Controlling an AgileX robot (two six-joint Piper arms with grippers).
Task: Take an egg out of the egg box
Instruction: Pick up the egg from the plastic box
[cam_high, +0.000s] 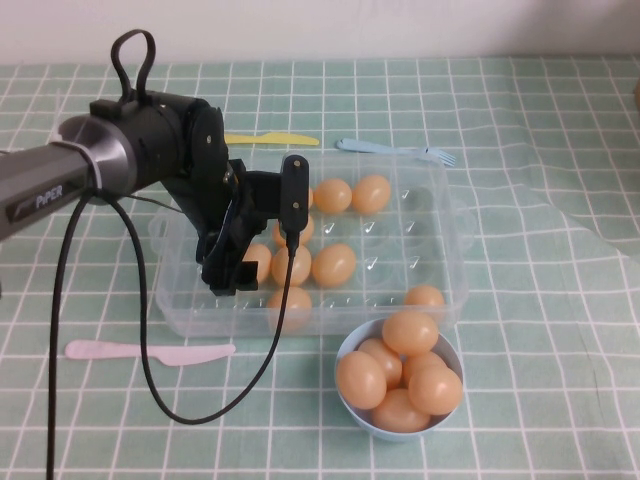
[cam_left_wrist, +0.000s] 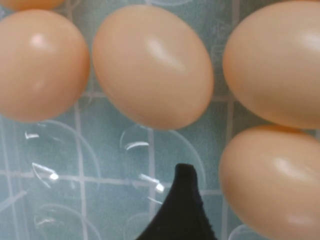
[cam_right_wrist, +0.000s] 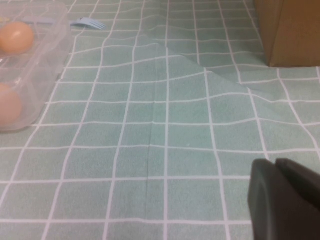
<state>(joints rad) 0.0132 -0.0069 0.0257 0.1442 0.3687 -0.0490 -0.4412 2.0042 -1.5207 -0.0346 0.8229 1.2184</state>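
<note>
The clear plastic egg box sits mid-table with several tan-orange eggs in its left half. My left gripper is over the box, just above them. In the left wrist view one black finger shows beside an egg without touching it; the other finger is out of view. More eggs lie just beyond. The gripper is open. My right gripper is shut and empty over bare cloth, right of the box; it does not show in the high view.
A light-blue bowl of several eggs stands at the box's front right corner. A yellow knife and a blue fork lie behind the box, a pale pink knife in front. A brown box stands far right.
</note>
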